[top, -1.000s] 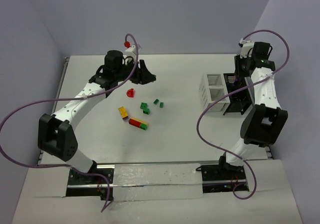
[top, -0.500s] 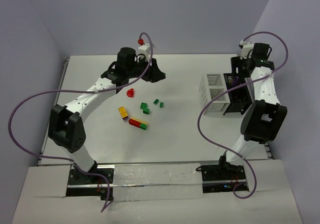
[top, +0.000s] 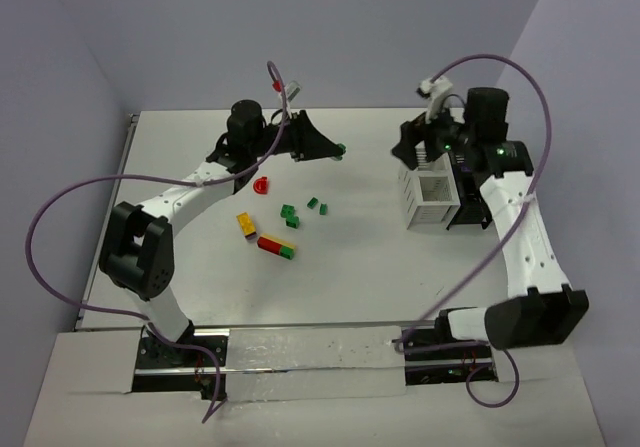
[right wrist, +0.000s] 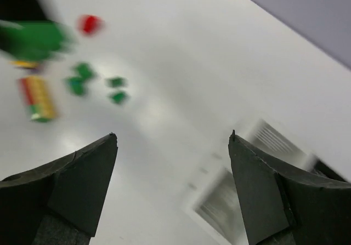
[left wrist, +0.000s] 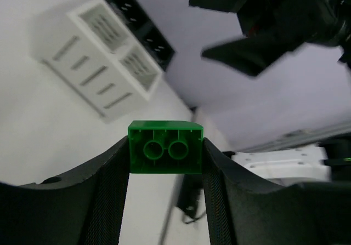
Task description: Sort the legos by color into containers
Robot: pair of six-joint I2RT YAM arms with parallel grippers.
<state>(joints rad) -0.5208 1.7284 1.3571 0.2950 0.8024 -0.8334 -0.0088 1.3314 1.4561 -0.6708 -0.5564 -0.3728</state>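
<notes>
On the left half of the table (top: pixel 360 267), the loose legos (top: pixel 276 247) sit untouched: red, yellow, green bits, well apart from both containers. Just right of them, the left gripper (top: pixel 328 149) has swung twd centre vs. 1 s ago, clamped on a green brick (left wrist: pixel 165 154) held off the table. Right gripper (right wrist: pixel 173 138), fingers spread wide & empty, has come across from the black tray (top: pixel 478 207) to above the white slatted box (top: pixel 425 195). Looks like a handoff or drop is next; the green isn't sorted yet.

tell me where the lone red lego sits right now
Top view: the red lego lies left of centre on the table, close by the left arm, green legos to its right.
</notes>
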